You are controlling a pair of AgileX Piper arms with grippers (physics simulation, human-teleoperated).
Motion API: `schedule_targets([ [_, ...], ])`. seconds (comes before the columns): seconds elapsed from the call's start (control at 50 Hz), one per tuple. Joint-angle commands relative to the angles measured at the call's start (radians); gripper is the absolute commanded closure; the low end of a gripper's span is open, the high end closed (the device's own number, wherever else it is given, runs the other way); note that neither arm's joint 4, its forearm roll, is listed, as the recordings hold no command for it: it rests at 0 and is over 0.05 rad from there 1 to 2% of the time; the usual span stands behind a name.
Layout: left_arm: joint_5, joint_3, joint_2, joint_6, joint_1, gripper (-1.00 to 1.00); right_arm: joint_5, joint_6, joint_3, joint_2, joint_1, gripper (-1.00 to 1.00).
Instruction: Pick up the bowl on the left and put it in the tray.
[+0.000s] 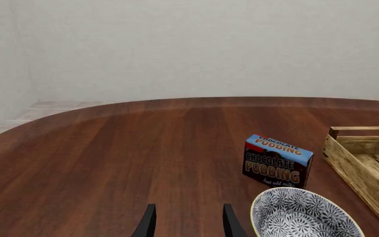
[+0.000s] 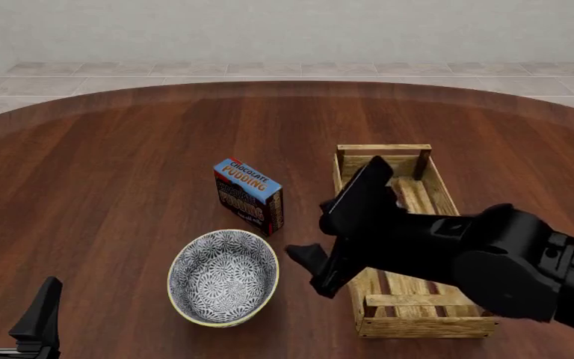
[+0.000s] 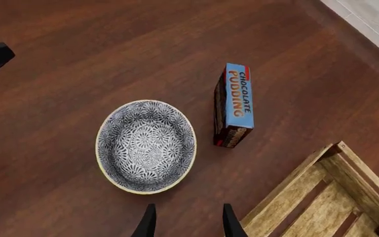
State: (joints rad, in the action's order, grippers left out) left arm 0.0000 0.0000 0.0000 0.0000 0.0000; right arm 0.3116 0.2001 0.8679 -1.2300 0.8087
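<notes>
The blue-and-white patterned bowl (image 2: 223, 277) with a cream rim sits upright on the table, left of the wooden slat tray (image 2: 384, 149). My right gripper (image 2: 309, 271) hovers open between bowl and tray, above the table, holding nothing. The right wrist view looks down on the bowl (image 3: 146, 145), with the tray (image 3: 321, 202) at one corner and the open gripper (image 3: 188, 222) off the bowl's rim. My left gripper (image 2: 10, 305) stands open near the table's front left edge, well clear of the bowl. In the left wrist view, the bowl (image 1: 305, 217) lies beside the empty left gripper (image 1: 188, 224).
A blue chocolate pudding box (image 2: 249, 196) stands upright just behind the bowl, also seen as the pudding box (image 1: 278, 160) and pudding box (image 3: 237, 103). The right arm (image 2: 466, 254) covers much of the tray's middle. The dark wooden table (image 2: 117, 164) is round-edged.
</notes>
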Motion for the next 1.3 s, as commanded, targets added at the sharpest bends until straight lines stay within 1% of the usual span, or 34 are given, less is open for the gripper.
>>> schedule_targets([
  [0.02,0.000,0.000,0.000,0.000,0.000,-1.00,0.003,0.007,0.023,-0.029,0.015,-1.00],
  [0.12,0.000,0.000,0.000,0.000,0.000,-1.00,0.012,0.004,0.040,-0.037,0.019,-1.00],
  [0.14,0.000,0.000,0.000,0.000,0.000,-1.00,0.018,-0.009,0.047,-0.042,0.027,-1.00],
  [0.18,0.000,0.000,0.000,0.000,0.000,-1.00,0.014,0.001,0.051,-0.049,0.022,-1.00],
  [0.2,0.000,0.000,0.000,0.000,0.000,-1.00,0.017,-0.013,0.060,-0.055,0.024,-1.00],
  [0.24,0.000,0.000,0.000,0.000,0.000,-1.00,0.014,-0.005,0.063,-0.061,0.023,-1.00],
  [0.36,0.000,0.000,0.000,0.000,0.000,-1.00,0.010,-0.012,0.077,-0.079,0.024,-1.00],
  [0.38,0.000,0.000,0.000,0.000,0.000,-1.00,0.010,-0.024,0.081,-0.082,0.031,-1.00],
  [0.48,0.000,0.000,0.000,0.000,0.000,-1.00,-0.008,-0.019,0.091,-0.108,0.022,-1.00],
  [0.5,0.000,0.000,0.000,0.000,0.000,-1.00,-0.011,-0.028,0.097,-0.115,0.021,-1.00],
  [0.64,0.000,0.000,0.000,0.000,0.000,-1.00,-0.030,-0.025,0.109,-0.144,0.007,-1.00],
  [0.72,0.000,0.000,0.000,0.000,0.000,-1.00,-0.026,-0.036,0.118,-0.151,0.007,-1.00],
  [0.82,0.000,0.000,0.000,0.000,0.000,-1.00,-0.025,-0.036,0.120,-0.152,0.015,-1.00],
  [1.0,0.000,0.000,0.000,0.000,0.000,-1.00,-0.051,-0.041,0.115,-0.180,0.008,-1.00],
  [1.02,0.000,0.000,0.000,0.000,0.000,-1.00,-0.049,-0.055,0.113,-0.182,0.019,-1.00],
  [1.3,0.000,0.000,0.000,0.000,0.000,-1.00,-0.080,-0.060,0.119,-0.220,0.018,-1.00],
])
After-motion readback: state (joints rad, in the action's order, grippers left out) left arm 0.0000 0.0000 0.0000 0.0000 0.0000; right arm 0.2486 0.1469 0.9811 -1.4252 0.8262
